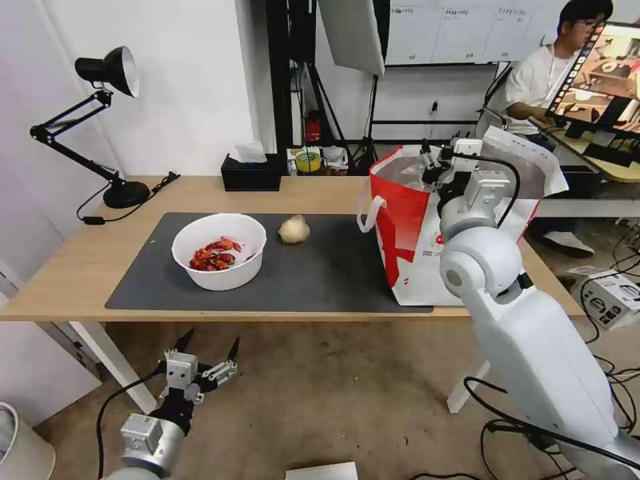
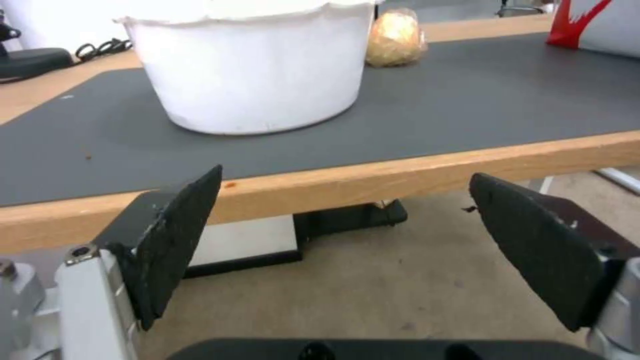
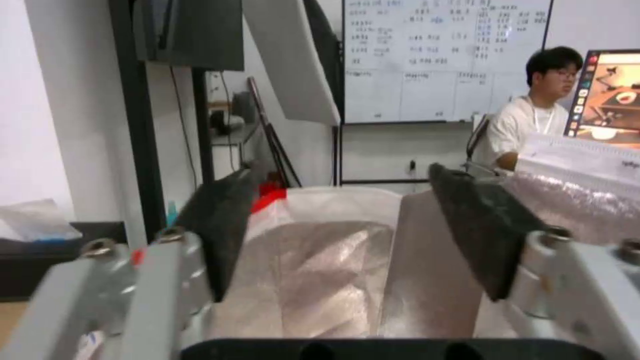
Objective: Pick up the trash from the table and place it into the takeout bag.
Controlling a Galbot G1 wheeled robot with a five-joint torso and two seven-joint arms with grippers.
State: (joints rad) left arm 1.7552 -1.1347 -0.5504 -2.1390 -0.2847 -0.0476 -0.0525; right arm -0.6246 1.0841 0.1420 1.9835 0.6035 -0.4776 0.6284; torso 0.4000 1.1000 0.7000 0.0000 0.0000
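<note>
On the dark mat [image 1: 320,273] of the table [image 1: 80,267] stands a white bowl [image 1: 218,250] of red crayfish shells, and a beige wrapped ball [image 1: 294,229] lies just right of it. The white-and-red takeout bag [image 1: 413,227] stands open at the table's right end. Over its mouth hangs my right gripper [image 1: 430,159], open and empty [image 3: 343,170], pointing level toward the whiteboard. My left gripper [image 1: 210,345] is open below the table's front edge; past its fingers [image 2: 345,177] I see the bowl [image 2: 253,65], the ball [image 2: 395,37] and a corner of the bag [image 2: 600,20].
A black desk lamp [image 1: 107,73] stands at the table's back left, with its cable trailing on the wood. A black tissue box [image 1: 251,173] sits along the back edge, and a tape roll [image 1: 308,161] is behind the table. A white carton [image 1: 610,293] and cables lie on the floor at right.
</note>
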